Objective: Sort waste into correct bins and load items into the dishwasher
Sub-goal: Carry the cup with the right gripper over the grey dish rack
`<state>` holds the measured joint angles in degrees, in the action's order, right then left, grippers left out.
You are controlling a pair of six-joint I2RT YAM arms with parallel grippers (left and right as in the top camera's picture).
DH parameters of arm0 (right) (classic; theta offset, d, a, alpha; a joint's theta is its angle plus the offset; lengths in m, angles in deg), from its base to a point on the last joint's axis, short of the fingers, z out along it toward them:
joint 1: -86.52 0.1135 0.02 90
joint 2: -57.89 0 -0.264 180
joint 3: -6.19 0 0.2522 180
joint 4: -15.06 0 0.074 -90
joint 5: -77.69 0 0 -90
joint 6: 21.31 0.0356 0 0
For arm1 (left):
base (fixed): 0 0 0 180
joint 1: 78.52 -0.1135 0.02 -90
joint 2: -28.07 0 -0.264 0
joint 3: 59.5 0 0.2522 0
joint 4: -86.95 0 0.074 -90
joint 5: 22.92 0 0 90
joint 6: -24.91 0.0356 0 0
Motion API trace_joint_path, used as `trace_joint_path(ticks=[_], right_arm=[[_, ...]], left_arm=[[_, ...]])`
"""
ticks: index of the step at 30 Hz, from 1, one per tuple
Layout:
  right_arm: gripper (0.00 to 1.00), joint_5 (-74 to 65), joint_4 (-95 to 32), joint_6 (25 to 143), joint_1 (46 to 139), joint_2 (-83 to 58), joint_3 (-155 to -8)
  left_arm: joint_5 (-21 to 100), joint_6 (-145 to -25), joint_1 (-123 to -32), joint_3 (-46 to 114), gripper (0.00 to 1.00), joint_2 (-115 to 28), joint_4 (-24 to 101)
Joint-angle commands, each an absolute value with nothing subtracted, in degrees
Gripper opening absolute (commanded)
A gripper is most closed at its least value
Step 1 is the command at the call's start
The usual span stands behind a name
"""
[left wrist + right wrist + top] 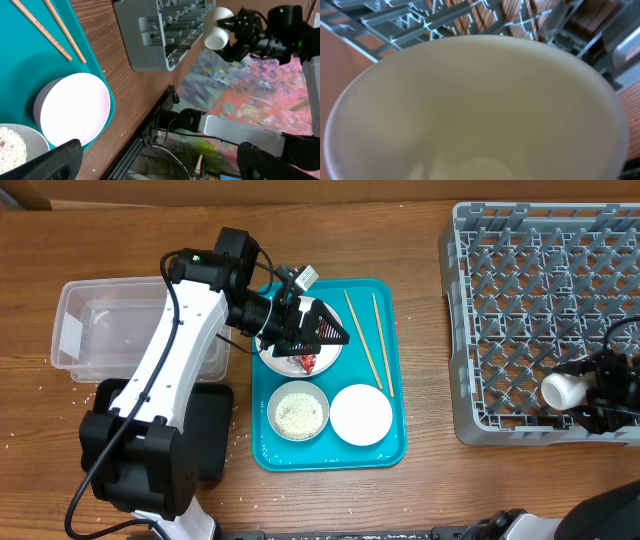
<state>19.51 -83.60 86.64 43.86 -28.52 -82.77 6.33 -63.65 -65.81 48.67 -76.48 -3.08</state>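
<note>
My left gripper (325,330) is open and empty, hovering over the round white plate (285,362) on the teal tray; its fingers show wide apart in the left wrist view (162,165). A red wrapper (306,363) lies on the plate. A bowl of rice (298,413) and a plain white bowl (361,415) sit in front. Two chopsticks (366,340) lie on the tray's right side. My right gripper (585,392) is shut on the white cup (560,390) over the grey rack's (520,270) front edge. The cup's inside (470,110) fills the right wrist view. I see no tissue.
The teal tray (385,455) is at centre. The clear tub (100,325) stands at the left, with the black tray (212,435) in front of it, partly under my left arm. Loose rice grains (238,432) dot the wood near the black tray.
</note>
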Motion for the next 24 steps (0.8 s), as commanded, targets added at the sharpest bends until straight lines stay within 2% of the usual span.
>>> trace_joint_path(ticks=[1,5,9,15,19,22,24], right_arm=[[0.7,31.7,-85.5,86.3,40.6,-28.0,-83.8],[0.7,39.2,-84.3,90.9,40.3,-28.0,-81.6],[0.7,38.3,-78.7,97.3,40.2,-28.1,-75.9],[0.74,38.2,-75.6,97.5,39.0,-28.1,-69.3],[0.81,39.1,-74.7,97.5,36.3,-28.1,-68.4],[0.83,44.9,-72.9,96.9,34.7,-28.1,-68.4],[0.83,49.8,-72.1,91.9,34.7,-28.1,-68.8]], left_arm=[[6.4,-64.0,-65.7,49.3,1.0,-75.4,-2.8],[6.4,-64.0,-65.7,49.3,1.0,-75.4,-2.9],[6.4,-64.1,-65.7,49.3,1.0,-75.4,-3.4],[6.4,-64.5,-65.7,49.3,1.0,-75.4,-3.3],[6.4,-64.5,-65.7,49.3,1.0,-75.4,-3.3],[6.4,-64.5,-65.7,49.3,1.0,-75.4,-3.3],[6.4,-64.5,-65.7,49.3,1.0,-75.4,-3.2]])
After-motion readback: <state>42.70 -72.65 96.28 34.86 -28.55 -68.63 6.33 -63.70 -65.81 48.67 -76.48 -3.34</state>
